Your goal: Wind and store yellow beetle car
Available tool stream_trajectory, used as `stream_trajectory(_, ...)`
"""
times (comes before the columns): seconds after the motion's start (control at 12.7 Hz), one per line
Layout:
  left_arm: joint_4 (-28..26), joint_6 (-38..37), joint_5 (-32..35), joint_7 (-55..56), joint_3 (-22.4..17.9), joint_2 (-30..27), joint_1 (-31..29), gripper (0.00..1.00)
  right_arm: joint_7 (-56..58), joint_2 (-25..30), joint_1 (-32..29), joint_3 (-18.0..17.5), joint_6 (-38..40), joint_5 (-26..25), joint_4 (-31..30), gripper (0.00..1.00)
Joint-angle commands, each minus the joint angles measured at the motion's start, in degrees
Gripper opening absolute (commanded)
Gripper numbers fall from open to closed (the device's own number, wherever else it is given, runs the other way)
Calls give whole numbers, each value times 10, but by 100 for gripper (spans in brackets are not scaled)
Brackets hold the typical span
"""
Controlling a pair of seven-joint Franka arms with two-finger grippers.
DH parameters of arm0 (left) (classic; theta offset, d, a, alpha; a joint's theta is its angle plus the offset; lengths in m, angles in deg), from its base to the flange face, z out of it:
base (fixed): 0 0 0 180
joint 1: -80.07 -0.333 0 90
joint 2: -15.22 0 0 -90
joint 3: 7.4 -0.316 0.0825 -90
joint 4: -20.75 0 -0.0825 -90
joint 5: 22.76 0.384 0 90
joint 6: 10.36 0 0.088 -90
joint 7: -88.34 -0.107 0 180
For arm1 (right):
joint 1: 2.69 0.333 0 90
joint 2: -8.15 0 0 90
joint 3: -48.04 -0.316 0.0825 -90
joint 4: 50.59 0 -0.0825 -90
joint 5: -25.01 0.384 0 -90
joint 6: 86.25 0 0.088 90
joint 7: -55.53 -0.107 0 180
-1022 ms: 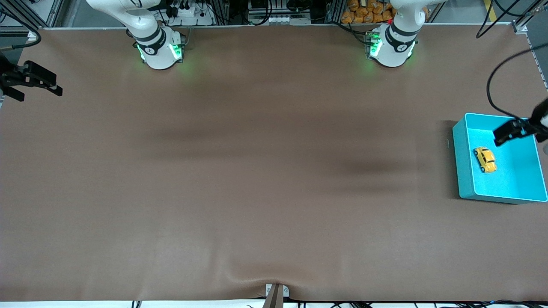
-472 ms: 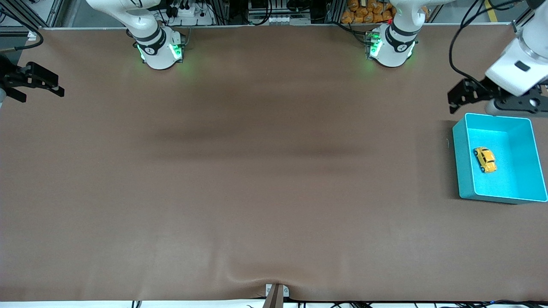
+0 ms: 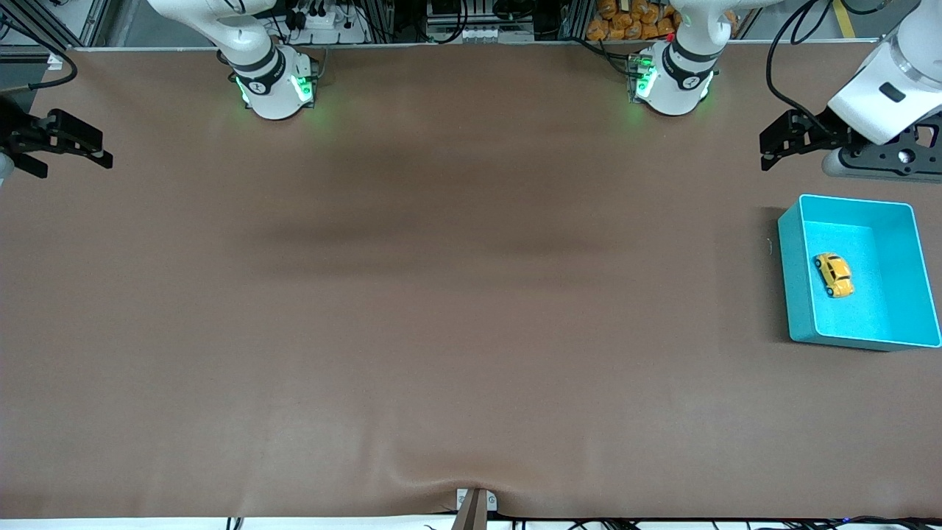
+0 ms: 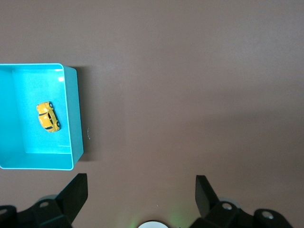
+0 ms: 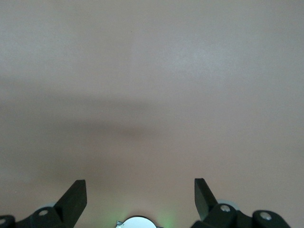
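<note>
The yellow beetle car point(image 3: 833, 274) lies on the floor of the teal bin point(image 3: 920, 272) at the left arm's end of the table. It also shows in the left wrist view point(image 4: 48, 117), inside the bin point(image 4: 72, 114). My left gripper point(image 3: 773, 146) is open and empty, up over bare table beside the bin, toward the robots' bases. In its wrist view the fingers stand wide apart around point(image 4: 140, 190). My right gripper point(image 3: 92, 151) is open and empty, waiting at the right arm's end of the table, with its fingers wide apart around point(image 5: 140, 190).
The brown table mat point(image 3: 456, 309) has a raised wrinkle at its near edge point(image 3: 441, 482). A small clamp point(image 3: 475, 506) sits at the middle of that near edge.
My left gripper has lifted out from over the bin and drawn away toward the robots' bases. The car stays put in the bin. The right arm has barely moved.
</note>
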Motion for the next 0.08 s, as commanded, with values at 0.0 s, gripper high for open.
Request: stream_trajectory(0.0, 6, -22, -14, -12, 3, -8, -3, 100, -8, -11, 15, 8, 0, -11, 13, 100)
